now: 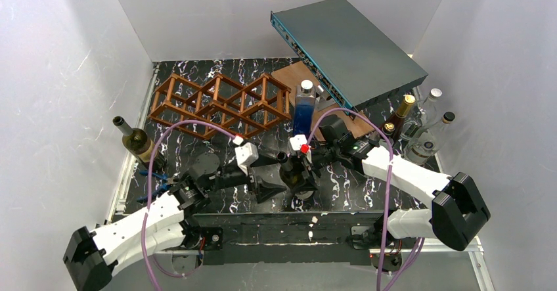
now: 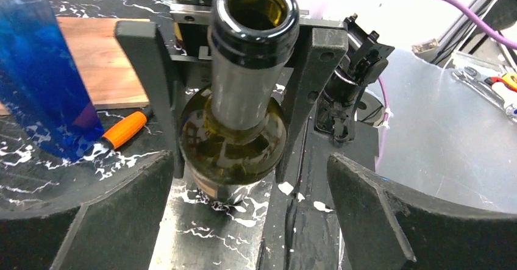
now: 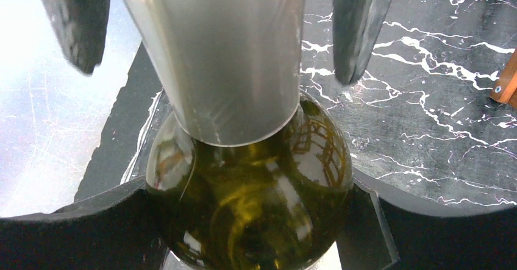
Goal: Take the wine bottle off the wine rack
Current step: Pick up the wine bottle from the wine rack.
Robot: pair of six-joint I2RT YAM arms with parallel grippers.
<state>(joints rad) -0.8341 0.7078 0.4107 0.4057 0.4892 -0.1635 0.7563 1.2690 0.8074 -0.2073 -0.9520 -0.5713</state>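
Back left on counter (image 1: 197, 141): wine rack (image 1: 220, 104). Near centre, before rack and apart from it: wine bottle (image 1: 293, 171). Left edge, before rack: second bottle (image 1: 134, 140). Just right of rack: flask (image 1: 303, 107), board (image 1: 286, 77) behind it. Tilted above board's back: box (image 1: 348, 44). Far right: bottle cluster (image 1: 417, 123).

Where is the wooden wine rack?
Top view: the wine rack sits at the back left of the table, a green bottle to its left and a blue bottle to its right.
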